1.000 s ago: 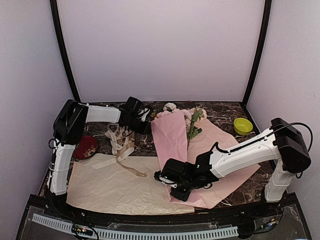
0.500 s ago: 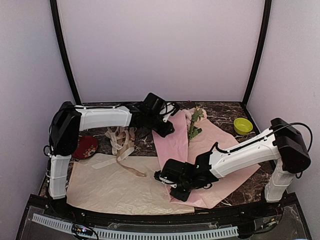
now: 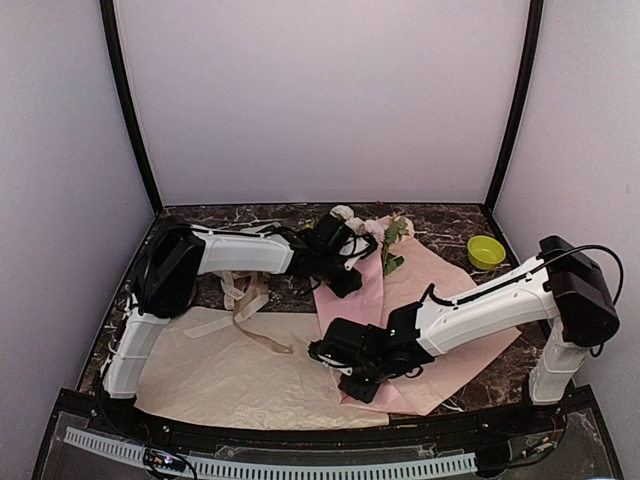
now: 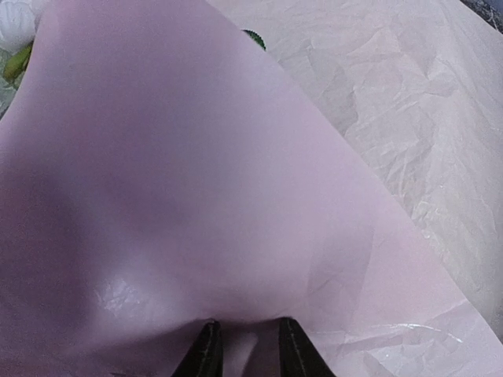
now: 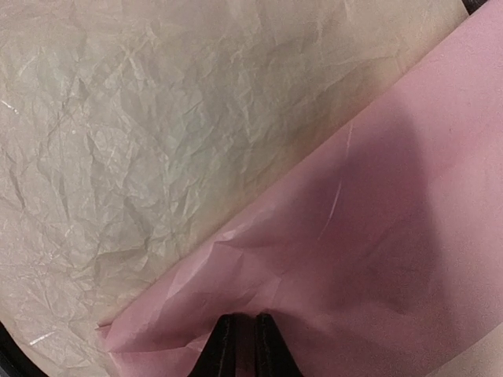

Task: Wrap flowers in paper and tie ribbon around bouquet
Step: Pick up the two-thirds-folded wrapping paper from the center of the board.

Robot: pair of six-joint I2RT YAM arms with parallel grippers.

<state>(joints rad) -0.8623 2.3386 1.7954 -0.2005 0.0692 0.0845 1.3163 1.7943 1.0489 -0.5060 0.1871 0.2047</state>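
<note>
The pink paper (image 3: 455, 300) lies spread on the right half of the table, its left side folded over into a flap (image 3: 340, 300). The flowers (image 3: 388, 240) lie on the paper at the back, rose heads toward the far wall; a pale head (image 4: 11, 19) and a leaf (image 4: 253, 37) peek past the flap. My left gripper (image 3: 347, 284) (image 4: 245, 334) sits low over the flap, jaws slightly apart, paper at its tips. My right gripper (image 3: 353, 384) (image 5: 245, 326) presses on the paper's (image 5: 377, 236) near corner. The tan ribbon (image 3: 247, 312) lies left of the paper.
A cream-beige sheet (image 3: 220, 375) (image 5: 157, 118) covers the near left of the table, partly under the pink paper. A paler tangle of ribbon (image 3: 232, 282) lies behind the tan strip. A yellow bowl (image 3: 486, 251) stands at the back right.
My left arm has swung right and nearer, from the table's back left onto the folded flap, and its jaws have parted. The right arm has stayed still, pressing on the corner.
</note>
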